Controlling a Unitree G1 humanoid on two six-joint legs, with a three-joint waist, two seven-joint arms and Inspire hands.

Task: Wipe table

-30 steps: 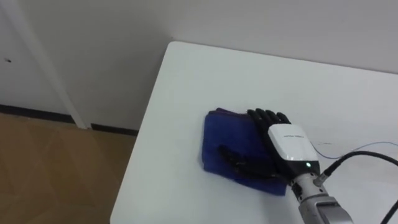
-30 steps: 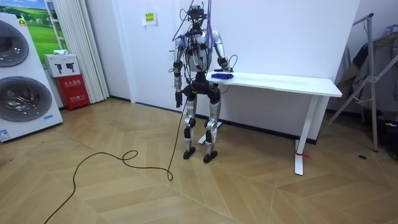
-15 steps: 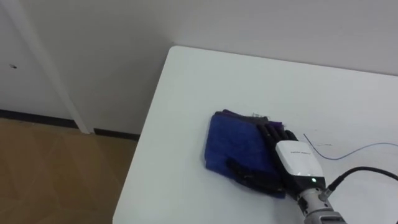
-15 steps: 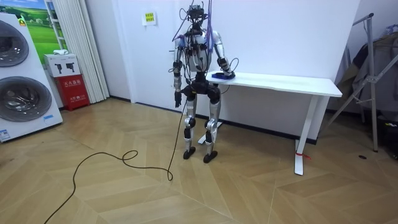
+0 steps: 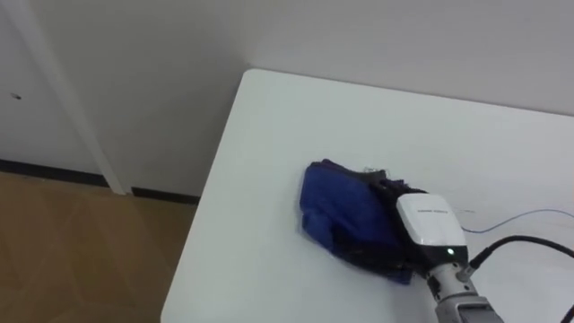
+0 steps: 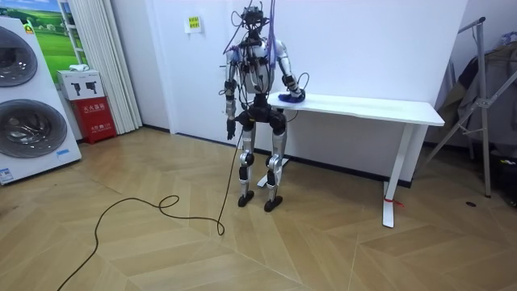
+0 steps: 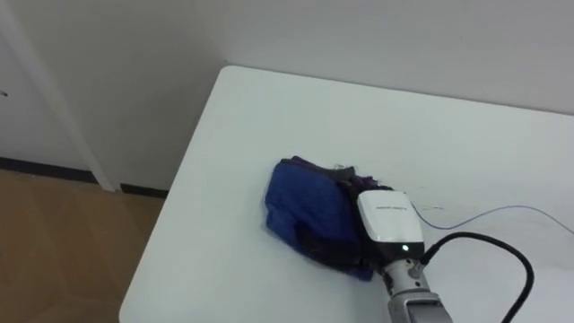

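Where its fingers lay flat a second ago, the right robot hand [image 5: 429,226] now curls into the blue cloth [image 5: 336,211], bunching it near the surface's [image 5: 296,117] left end. That looks like a first grip before the wipe.

Count, taken standing in the room.

- Desk [image 6: 363,104]: one, white, against the far wall.
- Cloth [image 5: 336,206]: one, blue, bunched, on the desk's left end.
- Robot hands: two. The right hand [image 5: 429,229] is on the cloth, and the left hand [image 6: 230,127] hangs by the robot's side.
- Washing machines: two, stacked at the room view's left, with the upper washing machine [image 6: 18,55] over the lower washing machine [image 6: 32,129].
- Red box [image 6: 95,119]: one, on the floor beside the machines.
- Curtain [image 6: 101,56]: one, behind the box.
- Wall notice [image 6: 194,23]: one, left of the robot's head.
- Metal stand [image 6: 485,101]: one, at the room view's right edge.
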